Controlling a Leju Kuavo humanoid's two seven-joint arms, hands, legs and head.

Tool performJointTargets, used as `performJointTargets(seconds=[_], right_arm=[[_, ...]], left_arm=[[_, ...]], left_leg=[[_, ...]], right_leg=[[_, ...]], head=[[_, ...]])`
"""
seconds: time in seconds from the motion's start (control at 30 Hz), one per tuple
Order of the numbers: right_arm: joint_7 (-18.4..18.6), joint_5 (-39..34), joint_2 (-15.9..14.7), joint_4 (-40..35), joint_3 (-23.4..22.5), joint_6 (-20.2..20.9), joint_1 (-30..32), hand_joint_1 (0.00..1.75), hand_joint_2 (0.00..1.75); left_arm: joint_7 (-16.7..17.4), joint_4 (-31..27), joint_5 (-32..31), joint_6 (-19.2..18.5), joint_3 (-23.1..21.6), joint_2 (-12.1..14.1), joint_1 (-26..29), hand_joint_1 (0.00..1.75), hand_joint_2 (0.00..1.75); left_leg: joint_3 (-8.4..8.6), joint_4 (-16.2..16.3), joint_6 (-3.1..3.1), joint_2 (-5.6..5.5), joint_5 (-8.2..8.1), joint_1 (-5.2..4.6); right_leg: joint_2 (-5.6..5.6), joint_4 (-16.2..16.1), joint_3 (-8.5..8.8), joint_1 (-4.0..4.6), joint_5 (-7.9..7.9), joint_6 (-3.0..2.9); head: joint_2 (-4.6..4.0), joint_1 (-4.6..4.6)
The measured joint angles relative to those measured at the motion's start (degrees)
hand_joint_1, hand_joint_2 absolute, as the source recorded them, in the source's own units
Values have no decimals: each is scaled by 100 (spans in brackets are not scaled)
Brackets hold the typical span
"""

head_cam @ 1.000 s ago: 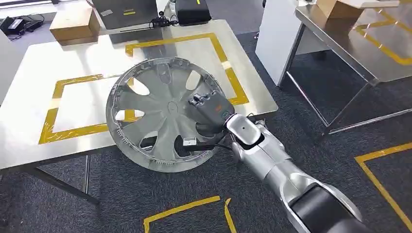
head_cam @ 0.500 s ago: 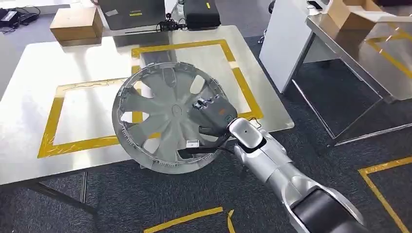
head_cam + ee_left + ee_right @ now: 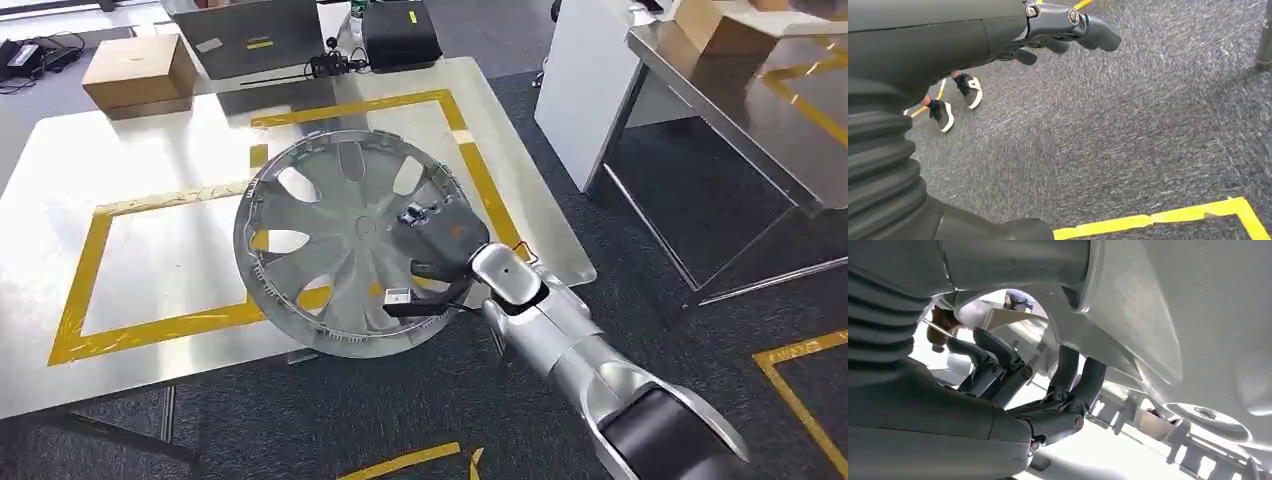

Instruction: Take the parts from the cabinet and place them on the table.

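Grasped by the right hand (image 3: 440, 245): a large round silver-grey plastic wheel cover with spoke-shaped cut-outs (image 3: 345, 240), held tilted above the near right part of the square steel-topped table (image 3: 60, 200), its lower rim hanging out past the table's near edge over the dark grey carpet (image 3: 300, 420). Fingers (image 3: 1075, 372) hooked through an opening of the wheel cover near its rim, as seen from the right wrist, thumb on the other face, so clenched on the part and not released. Marked on the table, under and around the wheel cover: yellow tape rectangles (image 3: 90, 260), one to the cover's left, another behind it toward the far side. Beyond the wheel cover, at the table's far left corner, a brown cardboard box (image 3: 135, 70); further right along the far edge, a grey open laptop (image 3: 255, 35) and a black boxy device (image 3: 400, 30). To the right of the table, well apart from the wheel cover, a second steel bench with yellow tape (image 3: 740, 100) carrying another cardboard box (image 3: 720, 30), with a white cabinet side (image 3: 580, 90) between the two tables. Left hand (image 3: 1068, 30) hanging over the carpet near a yellow tape line on the floor (image 3: 1158, 217), fingers loosely spread, nothing in it. Near it, a person's dark shoes with white soles (image 3: 955, 102) on the carpet.
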Motion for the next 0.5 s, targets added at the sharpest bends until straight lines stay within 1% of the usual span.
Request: performJointTargets(seconds=[0.07, 0.17, 0.23, 0.27, 0.5], right_arm=[[-28, -4, 0, 9, 0, 2, 1, 175, 0], [-35, -15, 0, 33, 0, 7, -7, 175, 0], [-37, -17, 0, 48, 0, 24, -18, 175, 0], [-35, -17, 0, 63, 0, 24, -34, 175, 0], [-37, -37, 0, 133, 0, 24, -127, 175, 0]], left_arm=[[2, 0, -9, 0, -11, 4, -5, 0, 175], [2, 0, -11, 0, -28, 4, -9, 0, 175], [20, 0, -42, -2, -39, 2, -7, 0, 175], [53, 0, -70, -4, -44, 2, -7, 0, 175], [74, 0, -79, -9, -94, 2, 5, 0, 175]], left_leg=[[19, -41, -9, 3, -6, 0], [35, -73, -58, 4, -16, 8], [36, -82, -165, 4, -22, 18], [36, -83, -194, 5, -23, 21], [40, -69, -211, 7, -12, 15]], right_leg=[[1, 1, -1, 5, -12, -18], [0, 7, -1, 11, -21, -30], [0, 15, -1, 15, -22, -32], [0, 21, -1, 16, -22, -32], [-4, 21, 18, 4, -12, -22]], head=[[0, 0], [0, 0], [0, 0], [0, 0], [0, 2]])
